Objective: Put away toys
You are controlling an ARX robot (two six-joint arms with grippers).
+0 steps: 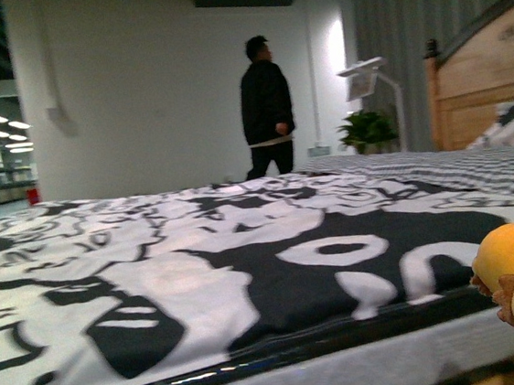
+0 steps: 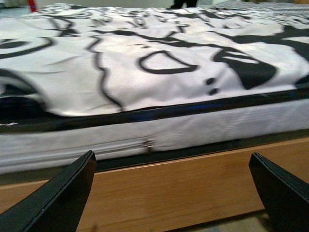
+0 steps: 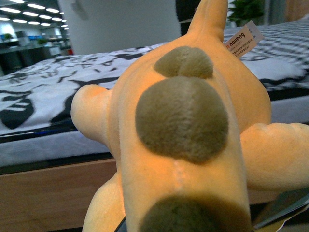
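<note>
As it needs carrying away, plush toy [image 3: 183, 125]: aloft just off the bed's [image 1: 247, 276] near edge, right end.
Right claw [image 3: 203, 224]: grasping the toy, mostly hidden beneath it.
Left claw [image 2: 171, 193]: released, empty, facing the bed's side.

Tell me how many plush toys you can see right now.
1. The yellow-orange plush toy fills the right wrist view, in front of the bed, and shows at the front view's lower right edge. Others may be hidden.
</note>
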